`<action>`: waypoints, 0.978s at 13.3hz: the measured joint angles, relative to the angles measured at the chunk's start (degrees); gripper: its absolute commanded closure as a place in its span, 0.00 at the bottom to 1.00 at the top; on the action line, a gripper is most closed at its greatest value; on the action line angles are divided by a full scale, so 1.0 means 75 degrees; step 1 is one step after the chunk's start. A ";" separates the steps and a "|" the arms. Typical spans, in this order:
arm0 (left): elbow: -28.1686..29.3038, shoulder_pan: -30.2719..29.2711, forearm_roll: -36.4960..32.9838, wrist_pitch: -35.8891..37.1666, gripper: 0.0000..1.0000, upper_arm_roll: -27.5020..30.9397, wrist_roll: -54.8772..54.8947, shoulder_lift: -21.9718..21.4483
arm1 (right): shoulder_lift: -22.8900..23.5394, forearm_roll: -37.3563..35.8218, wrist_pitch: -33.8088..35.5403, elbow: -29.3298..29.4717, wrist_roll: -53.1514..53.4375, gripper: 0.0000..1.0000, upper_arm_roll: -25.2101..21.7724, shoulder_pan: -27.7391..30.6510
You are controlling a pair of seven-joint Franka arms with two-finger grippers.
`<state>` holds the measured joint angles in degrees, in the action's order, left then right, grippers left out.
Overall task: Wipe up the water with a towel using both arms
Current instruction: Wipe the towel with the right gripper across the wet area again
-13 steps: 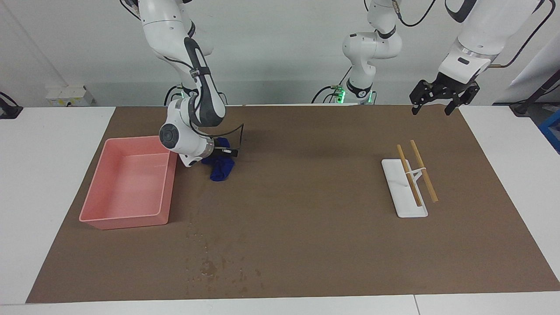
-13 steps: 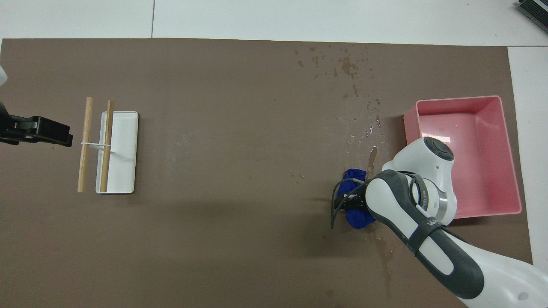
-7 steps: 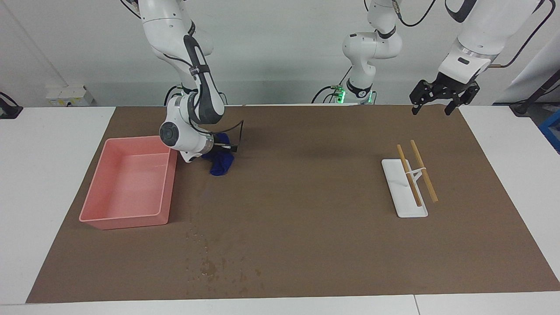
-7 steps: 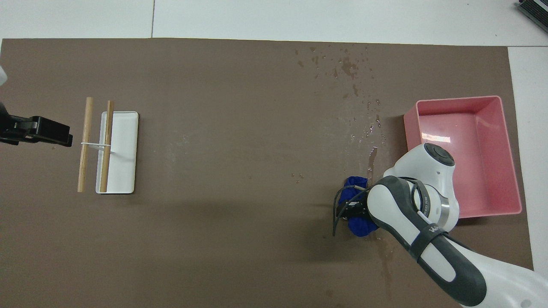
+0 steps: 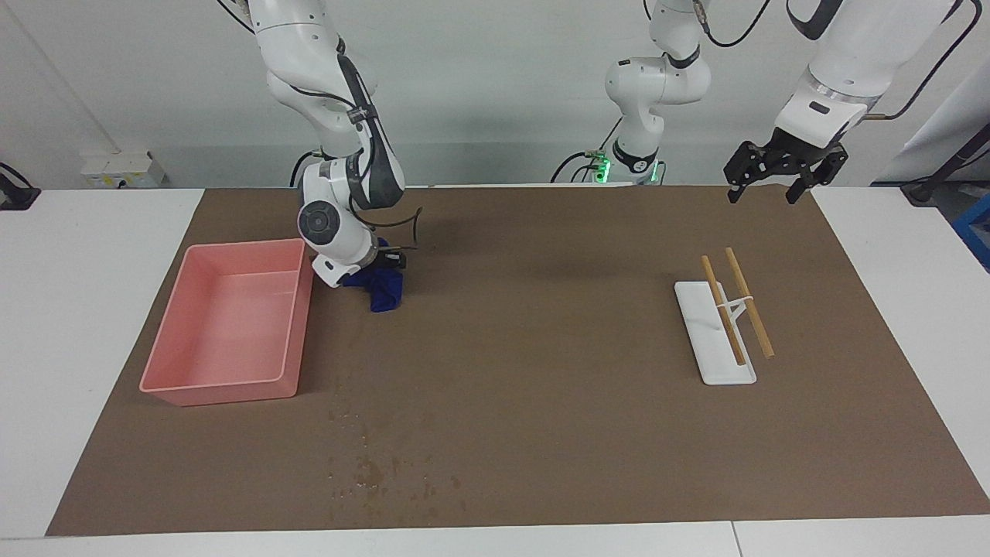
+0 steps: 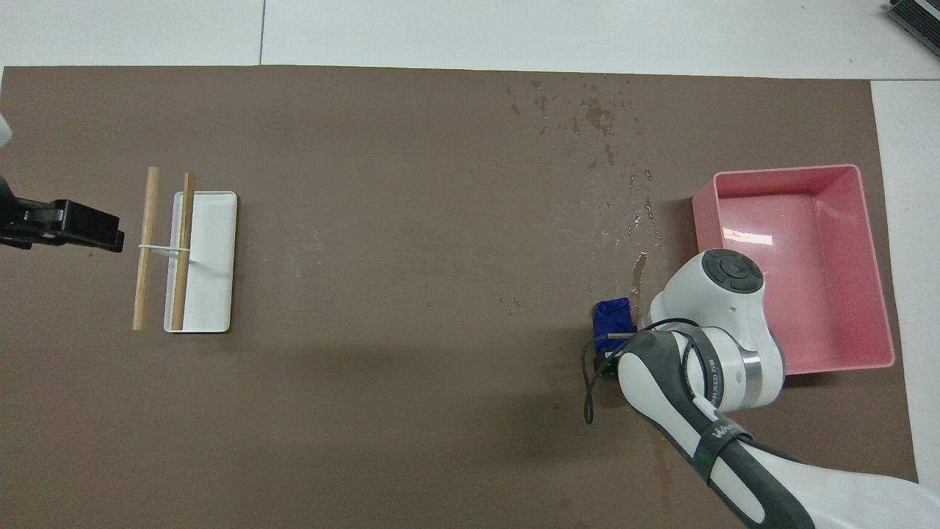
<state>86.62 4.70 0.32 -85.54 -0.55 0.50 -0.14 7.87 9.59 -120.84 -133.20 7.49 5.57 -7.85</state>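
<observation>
While the right pincer [image 5: 387, 263] grips the towel [image 5: 384, 290], the pink bin [image 5: 232, 321] sits just beside.

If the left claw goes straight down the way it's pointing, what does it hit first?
Probably the sticks or the white tray. The open left claw hangs over the mat, pointing down. The sticks and white tray lie below it, seemingly on that line, though depth is unclear.

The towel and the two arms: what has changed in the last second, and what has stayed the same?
The right gripper, shut on the towel, has pulled it along the mat toward the robots, beside the pink bin. The left gripper stays open in the air near the chopsticks. The chopsticks, the white tray and the water drops have not moved.
</observation>
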 measured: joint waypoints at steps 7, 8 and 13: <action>0.0000 0.0000 0.0000 0.0000 0.00 0.0000 0.0000 0.0000 | 0.0490 -0.0611 -0.2633 0.0382 -0.1498 1.00 -0.0087 0.0289; 0.0000 0.0000 0.0000 0.0000 0.00 0.0000 0.0000 0.0000 | 0.0701 -0.0751 -0.2863 0.0631 -0.1687 1.00 -0.0098 0.0406; 0.0000 0.0000 0.0000 0.0000 0.00 0.0000 0.0000 0.0000 | 0.1705 -0.1415 -0.3071 0.2017 -0.2113 1.00 -0.0134 0.0763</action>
<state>86.62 4.70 0.32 -85.54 -0.55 0.50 -0.14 20.65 -1.02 -143.87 -118.07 -8.35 4.56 -2.13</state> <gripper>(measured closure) 0.000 1.000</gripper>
